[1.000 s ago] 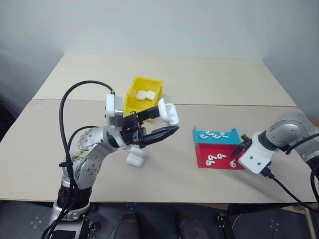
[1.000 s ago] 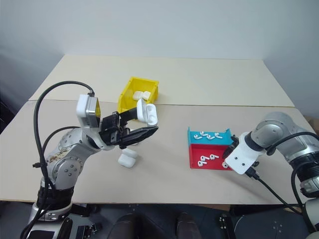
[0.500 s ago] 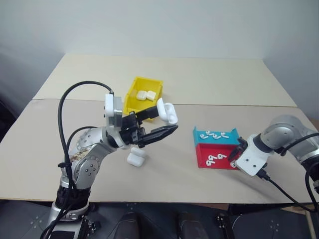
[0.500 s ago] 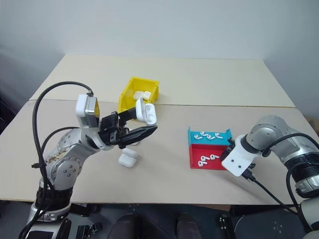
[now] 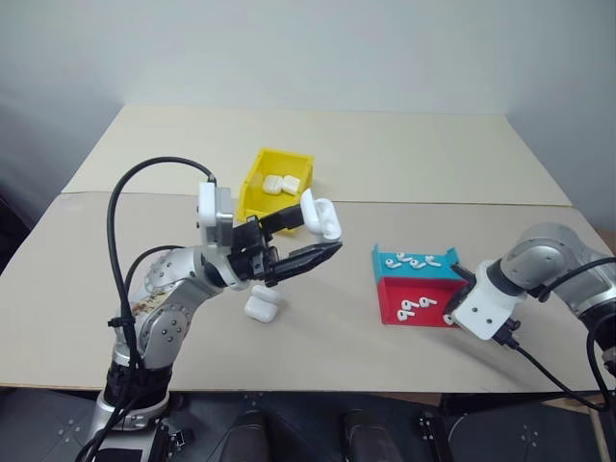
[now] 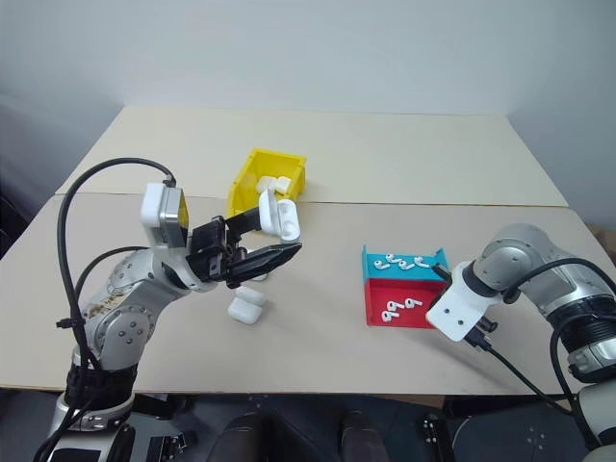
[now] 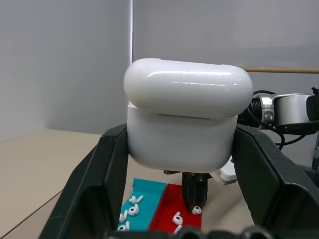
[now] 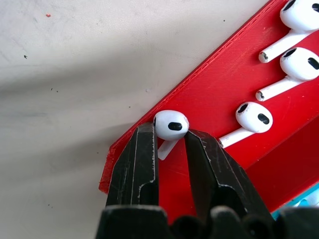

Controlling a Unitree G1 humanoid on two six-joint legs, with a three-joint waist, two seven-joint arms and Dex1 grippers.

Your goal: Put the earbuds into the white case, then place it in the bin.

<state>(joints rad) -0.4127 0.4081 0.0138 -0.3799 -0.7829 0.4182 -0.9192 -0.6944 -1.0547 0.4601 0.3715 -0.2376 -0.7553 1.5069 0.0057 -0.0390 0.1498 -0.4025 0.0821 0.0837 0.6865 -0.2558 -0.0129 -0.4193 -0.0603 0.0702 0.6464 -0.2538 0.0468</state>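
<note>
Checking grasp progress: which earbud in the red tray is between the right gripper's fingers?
The earbud at the red tray's corner edge, apart from the other three lying further in.

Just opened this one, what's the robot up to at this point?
It is loading earbuds into a case. The left gripper holds a white case up above the table, its lid shut. The right gripper is down at the corner of the red tray, its fingers closed around one earbud; three more lie in that tray. The teal tray beside it holds others. Another case lies on the table, and the yellow bin already holds two.
</note>
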